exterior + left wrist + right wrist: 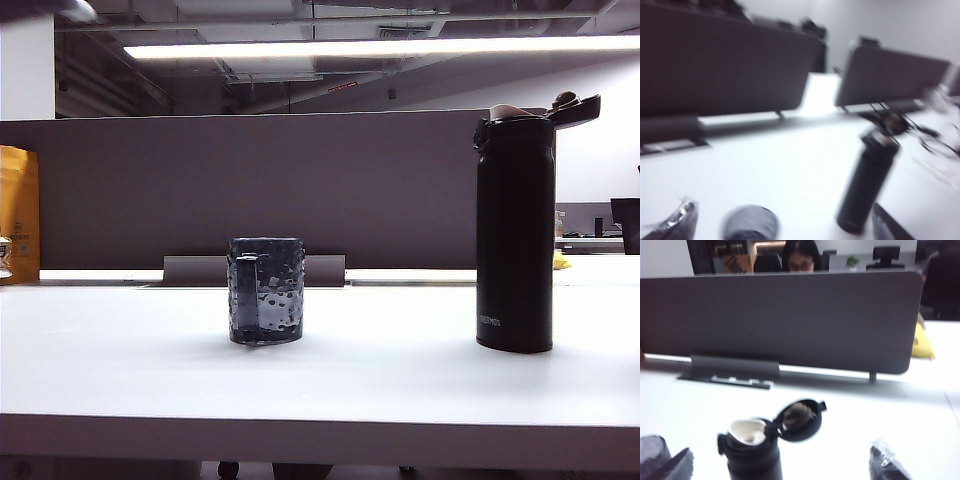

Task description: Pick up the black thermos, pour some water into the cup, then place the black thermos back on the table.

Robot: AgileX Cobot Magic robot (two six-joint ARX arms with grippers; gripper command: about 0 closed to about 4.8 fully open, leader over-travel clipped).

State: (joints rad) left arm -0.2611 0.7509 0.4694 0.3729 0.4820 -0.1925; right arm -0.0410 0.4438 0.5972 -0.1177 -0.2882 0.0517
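Standing upright, the black thermos (515, 232) is seen at three o'clock from the cup (265, 290); left gripper (785, 227) and right gripper (780, 465) are held open above the table (400, 380).

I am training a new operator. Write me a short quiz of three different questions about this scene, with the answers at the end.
1. True or false: the lid of the black thermos is flipped open.
2. In the exterior view, on which side of the thermos does the cup stand? A) left B) right C) behind it
3. Fill in: both things stand upright on the white ____, and neither the left end effector nor the right end effector holds anything.

Key
1. True: the lid hangs back and the pale spout shows.
2. A: the cup stands to the left, apart from the thermos.
3. table. Both end effectors are open, with fingertips at the edges of the wrist views.
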